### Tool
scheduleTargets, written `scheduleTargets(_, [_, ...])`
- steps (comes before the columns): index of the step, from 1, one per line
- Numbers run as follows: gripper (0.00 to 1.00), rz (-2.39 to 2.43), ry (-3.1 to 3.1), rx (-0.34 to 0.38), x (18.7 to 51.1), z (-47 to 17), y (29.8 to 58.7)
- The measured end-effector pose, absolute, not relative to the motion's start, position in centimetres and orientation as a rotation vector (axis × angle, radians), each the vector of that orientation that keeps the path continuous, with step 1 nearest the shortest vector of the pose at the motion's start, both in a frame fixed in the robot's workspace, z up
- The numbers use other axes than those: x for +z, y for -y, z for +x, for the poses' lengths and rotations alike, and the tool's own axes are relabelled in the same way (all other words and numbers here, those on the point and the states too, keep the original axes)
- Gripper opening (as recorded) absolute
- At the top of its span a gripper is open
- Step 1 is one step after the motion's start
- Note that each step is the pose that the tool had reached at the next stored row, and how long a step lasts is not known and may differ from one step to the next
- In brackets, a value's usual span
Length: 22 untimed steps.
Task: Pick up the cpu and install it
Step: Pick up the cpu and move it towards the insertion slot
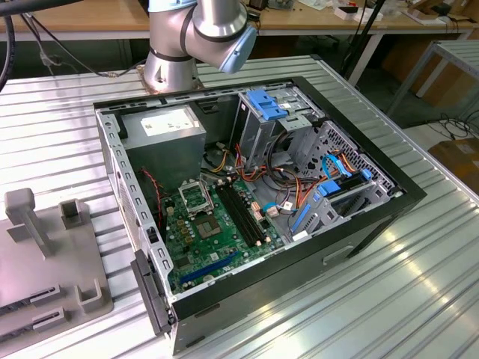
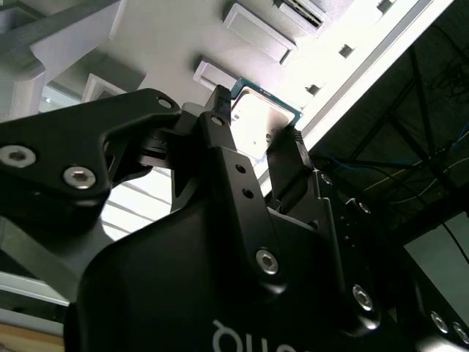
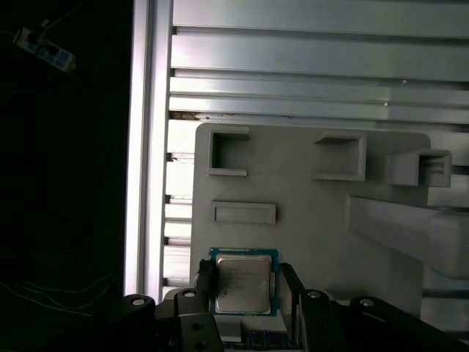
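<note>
Silver-faced cpu (image 3: pixel 243 284) is held above the grey holder tray (image 3: pixel 315 213) (on the bench (image 3: pixel 308 73)). The end effector (image 3: pixel 246 270) straddles it, jaws closed on its edges, already pinching. Next is the carry to the socket, needing an even squeeze.

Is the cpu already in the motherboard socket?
No, in the first wrist view the cpu is over the grey fixture plate.

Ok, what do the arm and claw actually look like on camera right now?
The arm is silver-grey tubing with a pale blue joint cap. The claw is matt black, built of angular plates fastened with silver hex-socket screws, and has white lettering on its body.
</note>
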State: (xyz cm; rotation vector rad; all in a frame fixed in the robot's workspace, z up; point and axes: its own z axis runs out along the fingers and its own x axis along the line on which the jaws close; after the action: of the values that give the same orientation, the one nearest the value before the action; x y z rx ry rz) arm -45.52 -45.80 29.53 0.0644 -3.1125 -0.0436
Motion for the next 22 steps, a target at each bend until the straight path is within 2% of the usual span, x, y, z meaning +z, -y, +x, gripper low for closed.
scheduleTargets(22, [0.45, 0.064, 3.112, -0.044, 30.05, -45.52, 45.8])
